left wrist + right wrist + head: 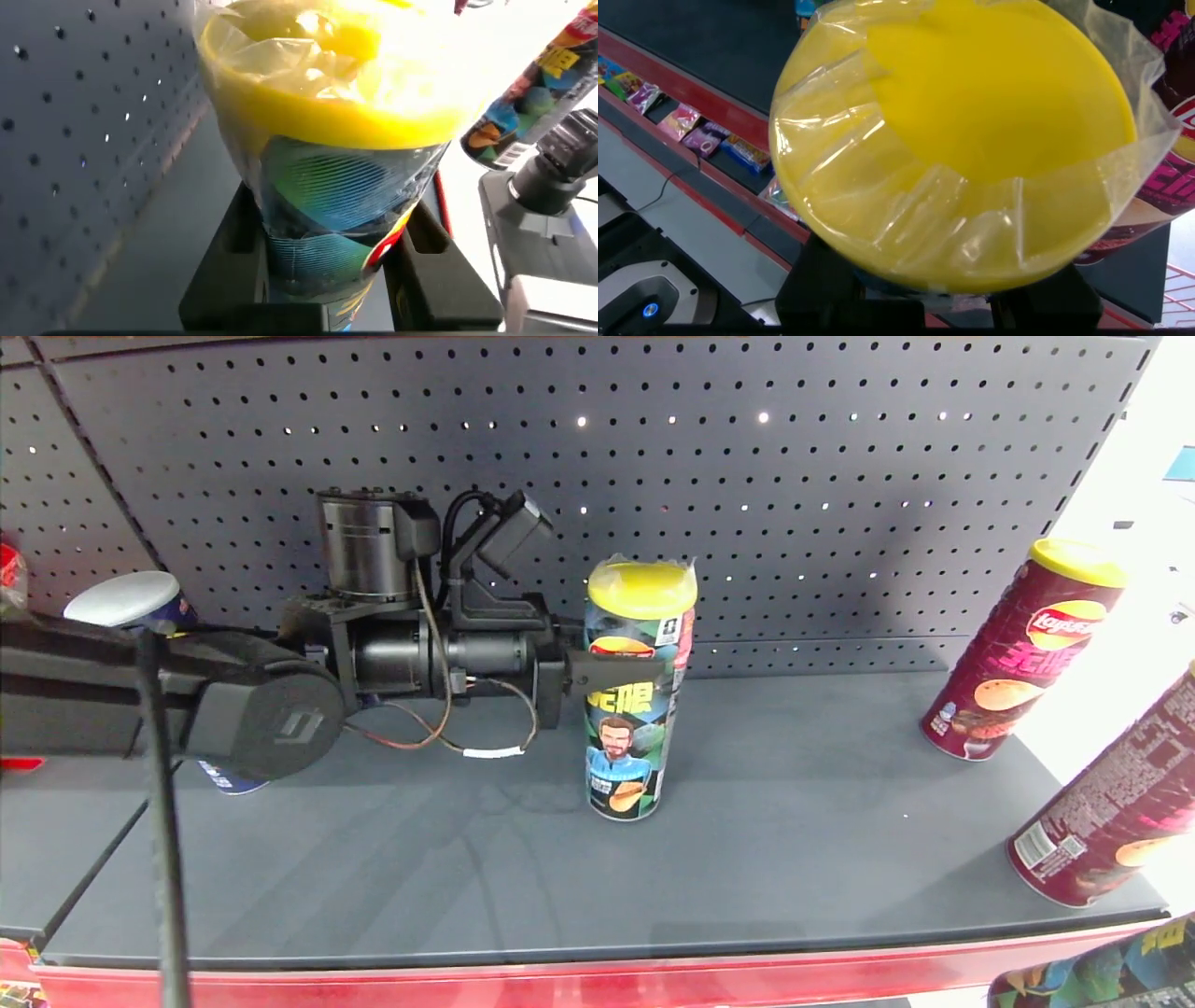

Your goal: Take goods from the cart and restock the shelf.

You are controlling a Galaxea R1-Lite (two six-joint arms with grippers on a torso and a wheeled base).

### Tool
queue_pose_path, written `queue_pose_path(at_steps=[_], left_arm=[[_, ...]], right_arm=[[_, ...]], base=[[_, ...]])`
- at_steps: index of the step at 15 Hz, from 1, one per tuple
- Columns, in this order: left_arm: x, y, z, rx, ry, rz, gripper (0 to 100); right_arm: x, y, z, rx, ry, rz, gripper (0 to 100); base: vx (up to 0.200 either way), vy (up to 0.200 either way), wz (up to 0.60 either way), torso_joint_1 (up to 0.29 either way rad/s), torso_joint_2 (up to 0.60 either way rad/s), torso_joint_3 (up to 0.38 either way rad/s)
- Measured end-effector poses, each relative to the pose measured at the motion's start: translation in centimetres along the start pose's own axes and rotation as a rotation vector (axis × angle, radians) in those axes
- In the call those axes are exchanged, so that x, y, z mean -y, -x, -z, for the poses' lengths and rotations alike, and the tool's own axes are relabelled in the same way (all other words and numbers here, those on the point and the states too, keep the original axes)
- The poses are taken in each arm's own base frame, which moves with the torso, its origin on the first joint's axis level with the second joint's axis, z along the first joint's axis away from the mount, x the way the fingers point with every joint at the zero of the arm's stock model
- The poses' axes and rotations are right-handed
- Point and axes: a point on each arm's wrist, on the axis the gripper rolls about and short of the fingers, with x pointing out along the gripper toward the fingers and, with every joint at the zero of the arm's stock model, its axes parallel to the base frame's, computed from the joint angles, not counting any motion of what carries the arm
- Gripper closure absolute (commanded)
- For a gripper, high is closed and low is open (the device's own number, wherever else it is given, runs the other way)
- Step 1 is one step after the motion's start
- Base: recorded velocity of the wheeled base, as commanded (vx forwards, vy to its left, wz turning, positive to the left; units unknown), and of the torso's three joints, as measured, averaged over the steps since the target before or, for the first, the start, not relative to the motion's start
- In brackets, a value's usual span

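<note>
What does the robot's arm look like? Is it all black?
Mostly black. The left arm has a rounded joint cover with a pale logo, a silver drum on top and a small boxy camera. A thick black cable curls beside the camera. Thin brown wires with a white tag loop underneath. The left gripper has flat black fingers.

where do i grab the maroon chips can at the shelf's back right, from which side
Probably mid-body on the maroon chips can, below its yellow lid, coming level from front-left: it is a tall standing tube, the pegboard blocks the back, and a second maroon can crowds its front-right.
</note>
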Motion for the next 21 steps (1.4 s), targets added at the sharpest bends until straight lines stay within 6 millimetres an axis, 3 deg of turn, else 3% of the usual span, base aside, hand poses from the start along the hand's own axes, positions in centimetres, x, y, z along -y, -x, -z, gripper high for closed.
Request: queue_pose_path(at_steps=[5,11,21], left_arm=[[5.6,2.6,0.6,-0.021,-0.001,-0.096,100],[9.2,4.8,1.9,0.053,0.047,-0.262,100],[11.1,5.4,4.2,0.070,0.065,-0.269,100]], right_arm=[[0.0,0.1,0.3,-0.004,-0.001,0.013,100],[-0.1,0.2,0.8,-0.005,-0.001,0.015,100],[-0.1,0.2,0.8,-0.006,-0.001,0.015,100]], base=[[0.000,0.000,0.00,0.000,0.00,0.000],[0.000,0.000,0.00,0.000,0.00,0.000],[0.000,0.000,0.00,0.000,0.00,0.000]])
